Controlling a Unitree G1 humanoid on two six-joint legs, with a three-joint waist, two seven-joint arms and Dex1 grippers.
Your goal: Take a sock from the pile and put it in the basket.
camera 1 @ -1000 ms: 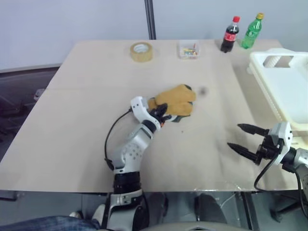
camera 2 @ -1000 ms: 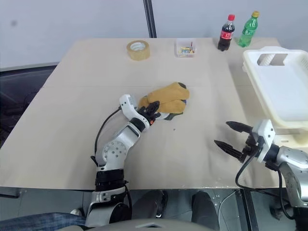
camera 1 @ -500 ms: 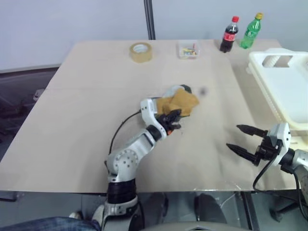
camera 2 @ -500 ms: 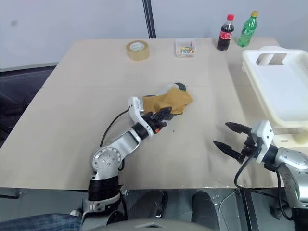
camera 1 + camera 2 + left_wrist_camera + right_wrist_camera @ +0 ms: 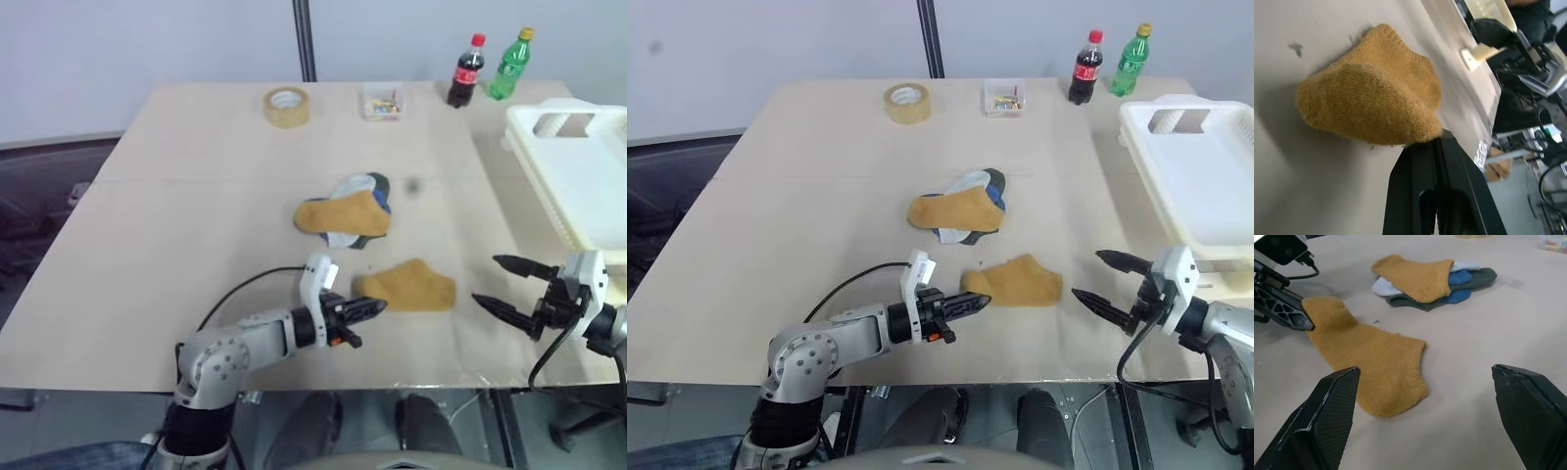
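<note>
Your basket (image 5: 1190,181) runs off the frame edge, so you see part of it. Left gripper (image 5: 375,306) is pinched tight on one end of a mustard sock (image 5: 409,286), which lies flat on the table (image 5: 186,206) just nearer you than the pile (image 5: 345,210). Right gripper (image 5: 498,283) stands spread wide, holding nothing, beside that sock. Your right wrist view shows the pile's blue, grey and green layers.

No legible text, number or sign anywhere. Red label on the dark cola bottle (image 5: 468,70) at the far edge of the tabletop (image 5: 196,215): lettering too small to read. Label on the green bottle (image 5: 511,64) just beside the cola bottle: likewise unreadable. Nothing printed to be made out on the tape roll (image 5: 287,105) further along that edge.
</note>
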